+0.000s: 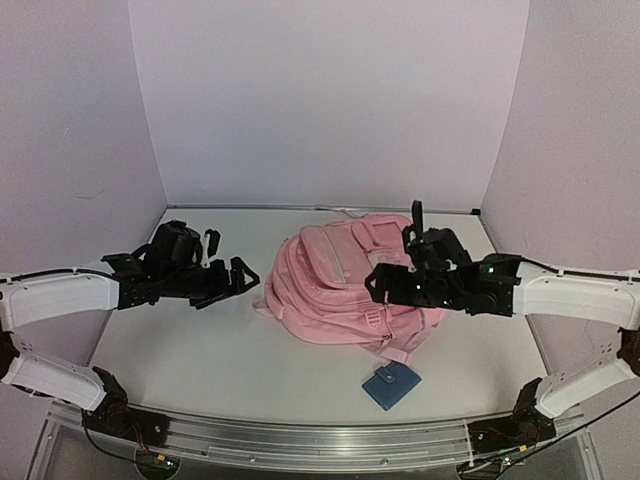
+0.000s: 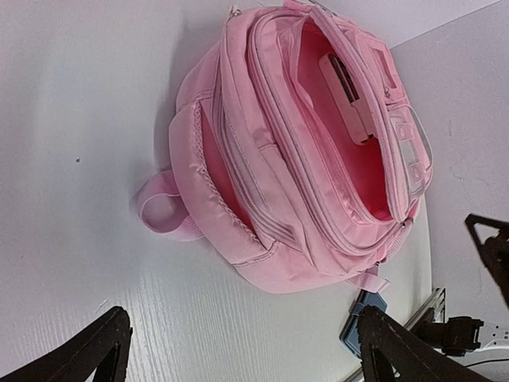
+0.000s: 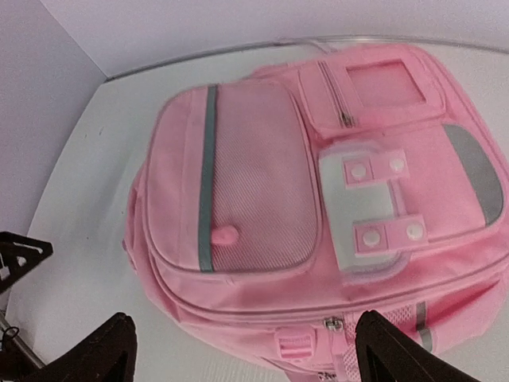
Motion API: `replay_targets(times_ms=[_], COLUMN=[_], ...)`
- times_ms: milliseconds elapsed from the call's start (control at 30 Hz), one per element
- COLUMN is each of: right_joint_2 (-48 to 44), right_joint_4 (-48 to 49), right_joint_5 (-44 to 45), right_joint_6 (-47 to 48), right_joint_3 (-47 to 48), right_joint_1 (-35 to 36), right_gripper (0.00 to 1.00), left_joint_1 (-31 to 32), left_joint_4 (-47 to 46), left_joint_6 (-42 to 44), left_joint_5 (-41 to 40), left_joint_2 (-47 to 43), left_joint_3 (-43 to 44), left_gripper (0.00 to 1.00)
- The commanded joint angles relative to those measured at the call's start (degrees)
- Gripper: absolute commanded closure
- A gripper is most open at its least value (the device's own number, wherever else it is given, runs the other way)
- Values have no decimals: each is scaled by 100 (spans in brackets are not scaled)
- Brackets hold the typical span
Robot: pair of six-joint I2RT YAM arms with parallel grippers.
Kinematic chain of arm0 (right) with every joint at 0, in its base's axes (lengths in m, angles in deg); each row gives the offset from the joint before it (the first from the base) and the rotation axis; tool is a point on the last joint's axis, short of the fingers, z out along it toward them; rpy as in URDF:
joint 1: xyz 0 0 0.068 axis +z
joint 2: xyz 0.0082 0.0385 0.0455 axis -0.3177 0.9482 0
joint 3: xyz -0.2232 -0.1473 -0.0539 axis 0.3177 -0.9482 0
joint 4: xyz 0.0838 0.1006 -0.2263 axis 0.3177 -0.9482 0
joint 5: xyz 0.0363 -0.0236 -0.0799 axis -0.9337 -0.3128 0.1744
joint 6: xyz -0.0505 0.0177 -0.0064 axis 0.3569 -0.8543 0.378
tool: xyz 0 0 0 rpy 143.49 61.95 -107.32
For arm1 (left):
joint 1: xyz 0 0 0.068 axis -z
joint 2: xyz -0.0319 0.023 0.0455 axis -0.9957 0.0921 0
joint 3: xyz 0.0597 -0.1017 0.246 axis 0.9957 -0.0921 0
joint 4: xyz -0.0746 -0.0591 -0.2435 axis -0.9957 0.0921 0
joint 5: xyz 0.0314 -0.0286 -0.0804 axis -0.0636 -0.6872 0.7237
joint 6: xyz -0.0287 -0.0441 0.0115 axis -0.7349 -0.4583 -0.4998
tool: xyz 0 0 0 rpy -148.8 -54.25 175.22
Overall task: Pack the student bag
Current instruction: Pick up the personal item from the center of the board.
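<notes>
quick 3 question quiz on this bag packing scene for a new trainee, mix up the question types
1. True or false: the blue wallet lies on the table, outside the student bag.
2. Pick one. The left gripper is: A) shut on a bag strap, B) open and holding nothing, C) shut on the wallet.
3. Fill the gap: in the left wrist view, the bag's zip compartment stands ____, with a pale flat item showing inside.

Key: 1 true; 2 B; 3 open.
</notes>
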Motion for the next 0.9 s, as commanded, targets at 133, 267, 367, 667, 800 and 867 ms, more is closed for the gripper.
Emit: replay_targets(times_ms=[133,267,367,667,800,867], right_joint_2=[-967,-1244,-1354,-1084,-910,-820], right_joint_4=[-746,-963,-1104,-1110,-1035,-955], right_joint_5=[-1837,-2278,-2411,-2582,-2482,-2489], right_joint_6=[-2237,-2769,-3039,-3117,-3084,-3091], right_joint_3=[-1776,-2177,-2417,-2604,-2559,-2570], right_joint_1=[-64,-74,-74,-75,-73,-74], right_gripper=[22,32,35,41,44,45], left_joint_1=[-135,-143,-146,-160,-169,-167], left_joint_4=[-33,-126,-101,-61,-96,-92], left_joint_6=[120,125,194,290,284,292], left_joint_5=[114,184,222,269,293,307], left_joint_2=[-191,-167,-133,-60,-38,-32], left_joint_3=[-148,-161,-137,-42,-38,-25], left_gripper=[0,0,0,0,0,0])
